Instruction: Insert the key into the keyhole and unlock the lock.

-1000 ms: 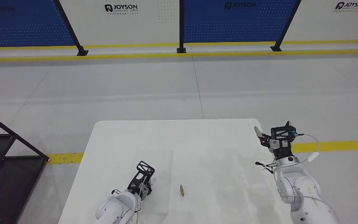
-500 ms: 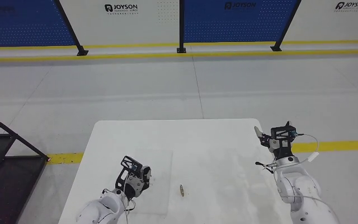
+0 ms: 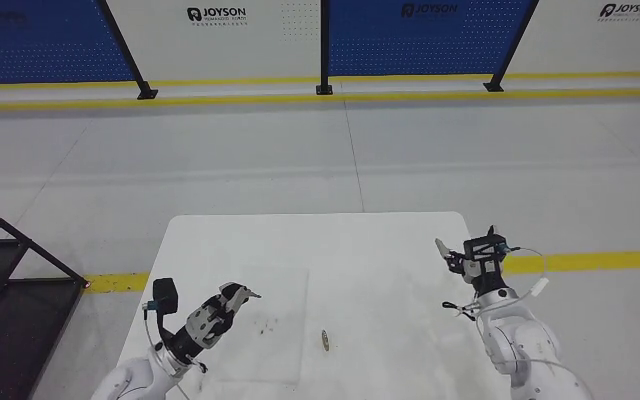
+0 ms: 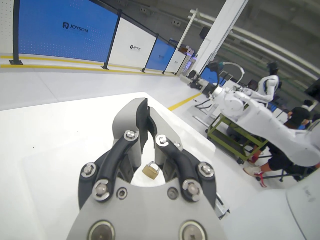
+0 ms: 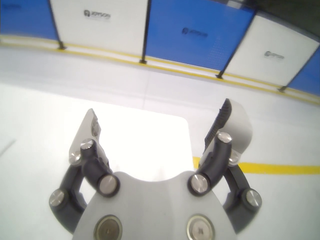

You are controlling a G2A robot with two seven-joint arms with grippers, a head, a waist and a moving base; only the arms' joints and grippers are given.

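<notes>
left end effector (image 3: 243,293) swung left, away from padlock (image 3: 324,340) — pinched closed; right end effector (image 3: 458,252) gaping, empty.

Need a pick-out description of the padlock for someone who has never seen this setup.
Start at the white table and go to its near half, about mid-width, just past the left gripper. The padlock lies there on its own, touching nothing. It is small, with a brass body and a silver shackle, the only coloured item on the white top.
</notes>
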